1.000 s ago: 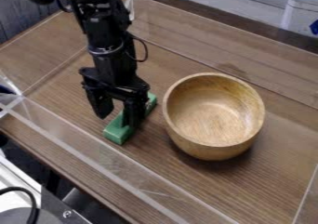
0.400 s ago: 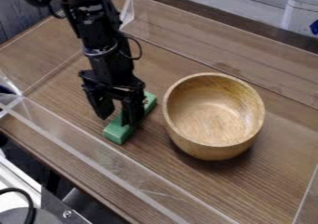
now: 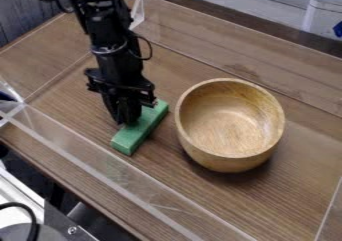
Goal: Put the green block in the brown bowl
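Fingers drawn together, the hand (image 3: 127, 112) is empty at the end of the green block (image 3: 139, 128) lying flat on the wooden counter (image 3: 227, 55), just left of the brown bowl (image 3: 231, 123); clear walls edge the counter, open boards behind the bowl.

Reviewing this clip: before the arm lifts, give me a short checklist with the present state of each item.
1. Gripper down at the green block: ok.
2. Fingers drawn together on the block: not ok, they are shut with nothing between them.
3. Grip firm enough to lift: not ok; the block is not between the fingers.
4. Block off the table: not ok, it lies flat on the wood.
5. Brown bowl upright and empty: ok.
6. Path from block to bowl free of other things: ok, bare wood between them.
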Robot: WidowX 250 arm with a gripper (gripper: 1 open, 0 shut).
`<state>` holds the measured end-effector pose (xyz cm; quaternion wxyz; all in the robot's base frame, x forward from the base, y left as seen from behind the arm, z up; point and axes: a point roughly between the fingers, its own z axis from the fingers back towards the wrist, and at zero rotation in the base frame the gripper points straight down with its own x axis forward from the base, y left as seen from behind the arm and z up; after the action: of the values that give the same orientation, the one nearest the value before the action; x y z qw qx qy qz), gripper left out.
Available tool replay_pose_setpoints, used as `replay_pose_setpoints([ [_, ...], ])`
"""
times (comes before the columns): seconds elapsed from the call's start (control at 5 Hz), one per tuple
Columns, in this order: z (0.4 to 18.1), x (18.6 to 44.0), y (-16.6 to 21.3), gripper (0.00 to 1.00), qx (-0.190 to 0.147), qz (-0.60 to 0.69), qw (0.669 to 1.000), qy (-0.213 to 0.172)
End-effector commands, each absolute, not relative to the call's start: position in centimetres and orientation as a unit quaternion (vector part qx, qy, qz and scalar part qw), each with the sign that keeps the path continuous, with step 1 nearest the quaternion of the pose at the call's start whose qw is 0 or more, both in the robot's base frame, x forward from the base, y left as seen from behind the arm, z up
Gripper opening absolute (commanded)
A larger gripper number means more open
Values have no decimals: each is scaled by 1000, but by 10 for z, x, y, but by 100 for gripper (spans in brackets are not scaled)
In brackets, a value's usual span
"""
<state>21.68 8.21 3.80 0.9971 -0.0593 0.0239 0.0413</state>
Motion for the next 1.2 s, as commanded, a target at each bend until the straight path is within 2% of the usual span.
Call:
replay_pose_setpoints([
  [0.0, 51, 226, 88, 0, -54, 27, 998, 10],
  [0.2, 55, 226, 90, 0, -58, 18, 998, 14],
  [0.6, 48, 212, 83, 0, -54, 16, 998, 19],
  [1.0, 70, 206, 97, 0, -106, 35, 994, 7],
])
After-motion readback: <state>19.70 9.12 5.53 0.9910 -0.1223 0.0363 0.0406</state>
